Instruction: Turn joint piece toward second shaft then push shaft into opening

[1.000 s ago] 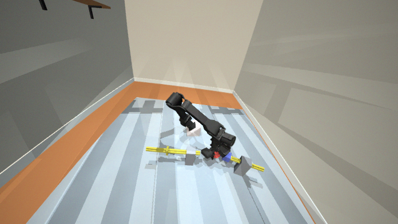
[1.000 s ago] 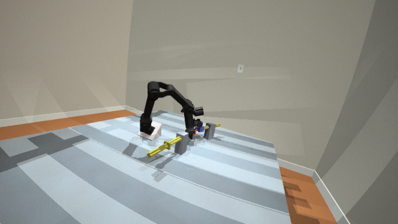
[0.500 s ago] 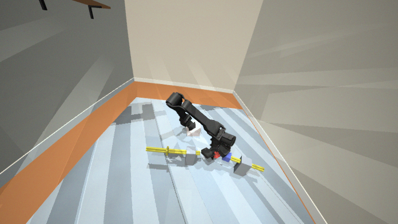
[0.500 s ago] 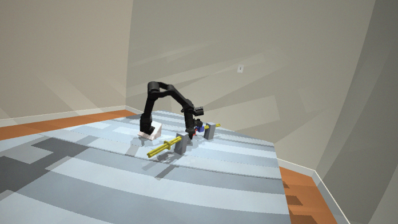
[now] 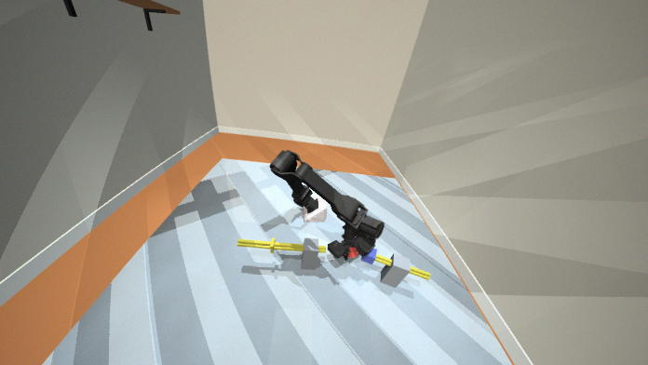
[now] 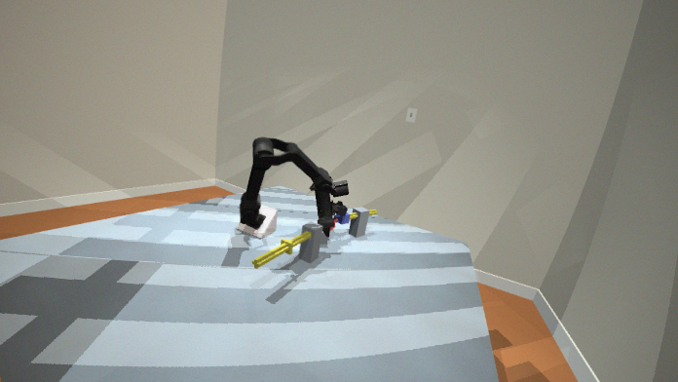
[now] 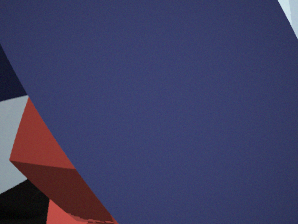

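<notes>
Pinching the red joint piece (image 5: 370,256), tool (image 5: 352,253) between two grey blocks (image 5: 310,253).

The top view looks down steeply from high in front at the arm (image 5: 326,191) and both blocks, the exterior view looks from the side, lower and farther away, at the same arm (image 6: 292,161) and striped table (image 6: 244,317), while the wrist view is very near a blue surface (image 7: 166,96).
</notes>
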{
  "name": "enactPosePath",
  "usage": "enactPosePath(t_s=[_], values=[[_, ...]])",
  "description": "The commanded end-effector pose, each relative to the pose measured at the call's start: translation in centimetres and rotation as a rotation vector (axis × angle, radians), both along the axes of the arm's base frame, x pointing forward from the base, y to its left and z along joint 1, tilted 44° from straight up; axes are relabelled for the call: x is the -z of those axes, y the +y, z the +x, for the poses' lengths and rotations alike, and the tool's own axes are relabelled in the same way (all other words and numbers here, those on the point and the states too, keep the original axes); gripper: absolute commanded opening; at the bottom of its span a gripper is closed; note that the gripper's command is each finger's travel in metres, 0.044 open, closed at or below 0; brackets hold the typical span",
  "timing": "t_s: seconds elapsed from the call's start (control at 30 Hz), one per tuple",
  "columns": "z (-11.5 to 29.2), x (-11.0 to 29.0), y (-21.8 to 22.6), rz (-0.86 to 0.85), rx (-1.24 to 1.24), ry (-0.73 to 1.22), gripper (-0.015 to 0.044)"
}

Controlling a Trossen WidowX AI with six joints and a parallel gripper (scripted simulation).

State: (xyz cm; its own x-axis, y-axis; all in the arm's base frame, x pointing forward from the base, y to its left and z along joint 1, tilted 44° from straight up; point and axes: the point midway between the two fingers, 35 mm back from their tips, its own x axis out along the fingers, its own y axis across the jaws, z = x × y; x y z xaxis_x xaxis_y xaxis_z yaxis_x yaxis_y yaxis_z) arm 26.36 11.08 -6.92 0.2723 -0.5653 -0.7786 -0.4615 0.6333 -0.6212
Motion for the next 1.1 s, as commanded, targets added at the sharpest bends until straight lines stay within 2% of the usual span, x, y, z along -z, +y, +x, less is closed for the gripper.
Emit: enactPosePath(t_s=[0.0,1.07], values=[[0.0,0.0,0.0,0.0,0.0,0.0,0.0],[-0.2,-3.0,-0.3,-0.18,-0.039,0.462,0.0]])
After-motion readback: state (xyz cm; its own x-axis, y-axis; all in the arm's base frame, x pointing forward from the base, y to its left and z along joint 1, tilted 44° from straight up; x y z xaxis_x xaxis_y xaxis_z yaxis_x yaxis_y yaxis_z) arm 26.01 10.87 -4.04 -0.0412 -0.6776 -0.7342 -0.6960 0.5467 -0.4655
